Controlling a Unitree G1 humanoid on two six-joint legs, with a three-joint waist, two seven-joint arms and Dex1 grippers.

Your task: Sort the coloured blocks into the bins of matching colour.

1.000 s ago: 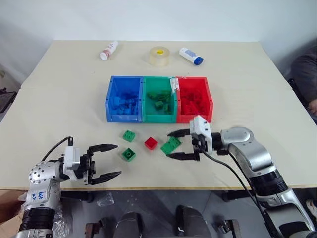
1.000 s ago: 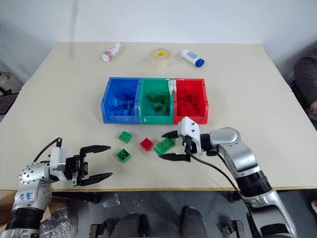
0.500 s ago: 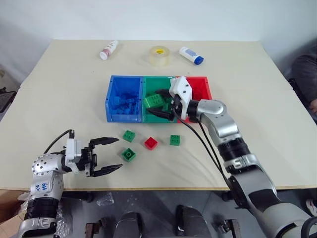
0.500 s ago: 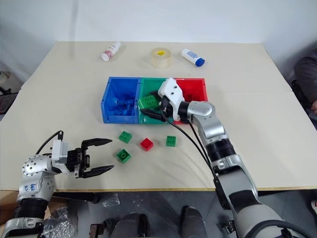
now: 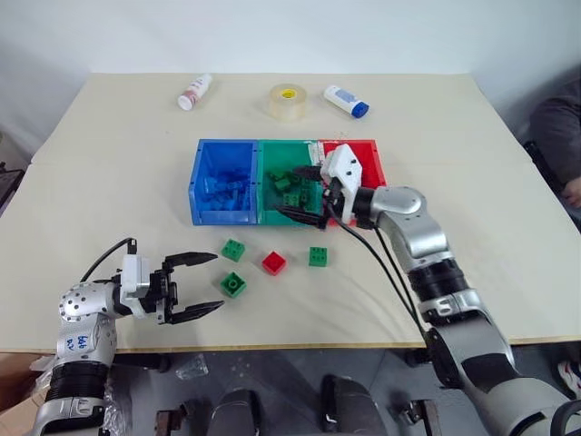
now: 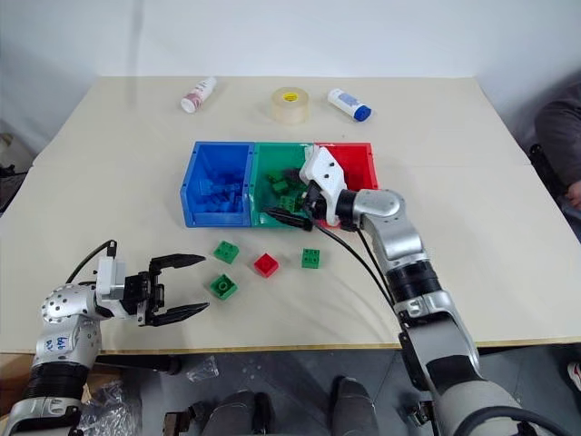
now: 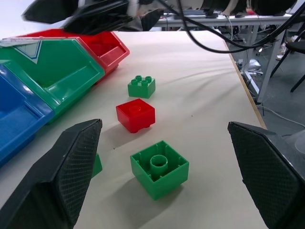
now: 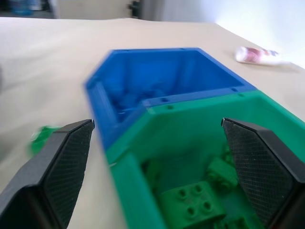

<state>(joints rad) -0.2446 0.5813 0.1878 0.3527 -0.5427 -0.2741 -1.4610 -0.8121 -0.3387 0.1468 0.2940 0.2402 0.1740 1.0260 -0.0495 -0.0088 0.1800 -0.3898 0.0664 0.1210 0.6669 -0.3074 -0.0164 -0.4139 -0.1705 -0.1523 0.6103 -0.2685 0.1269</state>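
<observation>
So your loose blocks are all sitting on the table (image 5: 472,163) just in front of the green bin (image 5: 289,193): a green block (image 5: 233,249) in front of the seam between the blue and green bins, another green block (image 5: 233,284) nearer the table's front edge, a red block (image 5: 274,262) straight in front of the green bin, and a third green block (image 5: 319,256) in front of where green meets red. None of them touch each other.

The green bin sits in the middle of the row, blue bin (image 5: 224,182) joined on its left and red bin (image 5: 363,162) on its right. It's already got several green blocks piled inside, one with four studs up showing in the right wrist view (image 8: 190,205). The blue bin has blue pieces in it.

Your right gripper (image 5: 306,193) hangs over the green bin's right half, jaws spread wide with nothing between them. Your left gripper (image 5: 194,285) is well left of the green bin, low near the front edge of the table, fingers wide apart and empty, pointing at the nearest green block.

Behind the bins you've got a tape roll (image 5: 287,100) and two small white bottles (image 5: 194,91) (image 5: 347,101).
</observation>
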